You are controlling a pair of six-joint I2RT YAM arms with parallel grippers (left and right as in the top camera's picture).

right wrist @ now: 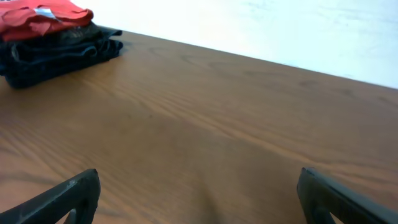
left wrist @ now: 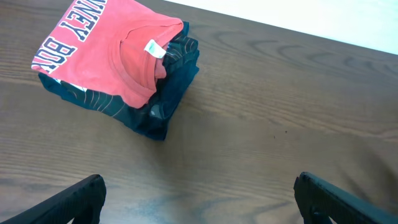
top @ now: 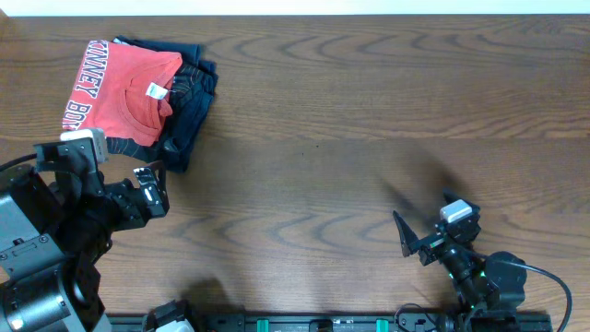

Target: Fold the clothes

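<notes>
Tabletop (top: 323, 120) of dark brown wood, its grain running in long waves from left to right, matt and lightly glossed where light falls. Beyond its far edge stands a pale, plain backdrop (right wrist: 280, 25); whether it is a wall cannot be told.

Far left, toward the back: the T-shirt (top: 120, 92), orange-red, lies folded into a rough rectangle on top of a navy shirt (top: 189, 111), the two making one low stack. White lettering (top: 83, 88) runs along the T-shirt's left edge; a small white label (top: 155, 90) sits inside the neck opening, which faces right. The navy shirt sticks out from beneath along the right and near sides.

Near left: the left gripper (top: 152, 191) hangs just in front of the stack, apart from it, its two dark fingers spread wide and holding nothing. In the left wrist view the stack sits ahead of the fingers, with bare wood between them.

Centre: bare wood, marked only by grain.

Near right: the right gripper (top: 422, 217) is held over bare wood, well apart from the stack, fingers spread wide and empty. A soft shadow (top: 424, 175) lies on the wood just behind it. A black cable (top: 553, 286) loops beside its base.

Near edge: a dark rail (top: 313, 323) with green marks.
</notes>
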